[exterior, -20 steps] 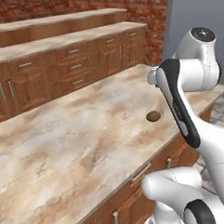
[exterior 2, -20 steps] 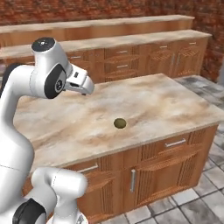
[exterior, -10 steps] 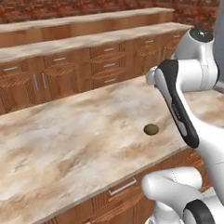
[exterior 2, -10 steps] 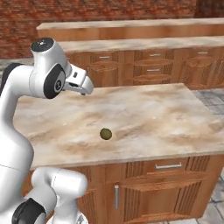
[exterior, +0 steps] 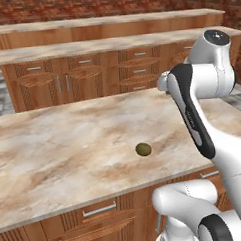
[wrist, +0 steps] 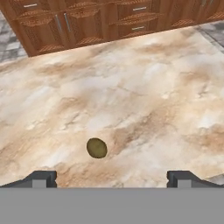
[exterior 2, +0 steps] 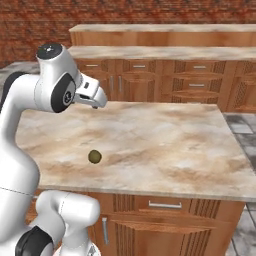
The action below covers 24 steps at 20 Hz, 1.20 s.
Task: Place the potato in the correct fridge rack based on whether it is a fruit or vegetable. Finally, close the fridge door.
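The potato [exterior: 143, 150] is a small olive-brown lump lying alone on the marble island counter [exterior: 54, 146], near its front edge. It also shows as the potato [exterior 2: 94, 156] in the right base view and the potato [wrist: 96, 148] in the hand view. My gripper [exterior 2: 98, 99] hangs high above the counter, on the near side of the potato and well clear of it. In the hand view the gripper [wrist: 112, 179] is open, its tips wide apart with nothing between them, and the potato lies just above the gap, a little left of centre. The fridge rack and the fridge door are out of view.
Behind the island runs a row of wooden cabinets [exterior: 90, 79] with drawers under a marble top, and a second counter against a brick wall [exterior 2: 30, 25]. Grey tiled floor [exterior 2: 245, 130] lies to the island's right. Drawers with metal handles [exterior 2: 164, 204] front the island.
The whole picture has shifted, so the base and its cameras have moved around the island. The potato lies in the same place on the counter. The arm keeps its raised pose.
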Motion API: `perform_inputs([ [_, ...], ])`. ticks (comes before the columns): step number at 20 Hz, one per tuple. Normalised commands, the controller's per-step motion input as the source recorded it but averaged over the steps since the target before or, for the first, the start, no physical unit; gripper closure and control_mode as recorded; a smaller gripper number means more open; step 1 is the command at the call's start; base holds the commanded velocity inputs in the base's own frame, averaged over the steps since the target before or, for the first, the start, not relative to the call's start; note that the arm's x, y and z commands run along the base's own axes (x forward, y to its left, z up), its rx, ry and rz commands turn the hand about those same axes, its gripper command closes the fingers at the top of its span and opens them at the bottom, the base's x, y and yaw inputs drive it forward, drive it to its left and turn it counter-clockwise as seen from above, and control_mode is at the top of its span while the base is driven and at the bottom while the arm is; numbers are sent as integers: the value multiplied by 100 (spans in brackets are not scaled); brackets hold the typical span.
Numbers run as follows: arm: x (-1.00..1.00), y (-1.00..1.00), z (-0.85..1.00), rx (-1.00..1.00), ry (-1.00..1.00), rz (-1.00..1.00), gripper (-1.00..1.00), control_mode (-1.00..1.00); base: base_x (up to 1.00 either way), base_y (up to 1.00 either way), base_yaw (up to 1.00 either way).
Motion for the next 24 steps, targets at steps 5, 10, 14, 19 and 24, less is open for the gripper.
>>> perform_inputs([
  [5, 5, 0, -26, 0, 0, 7, -100, -100, 4, -4, 12],
  [10, 32, 0, -61, 0, 0, 14, -100, -100, 0, 0, 0],
  [14, 25, 0, -86, 0, 2, 9, -100, -100, 0, 0, 0],
  [19, 4, 9, -59, -1, 11, 4, -100, -100, 0, 0, 0],
  [24, 0, 22, -30, -5, 21, 0, -100, -100, 0, 0, 0],
])
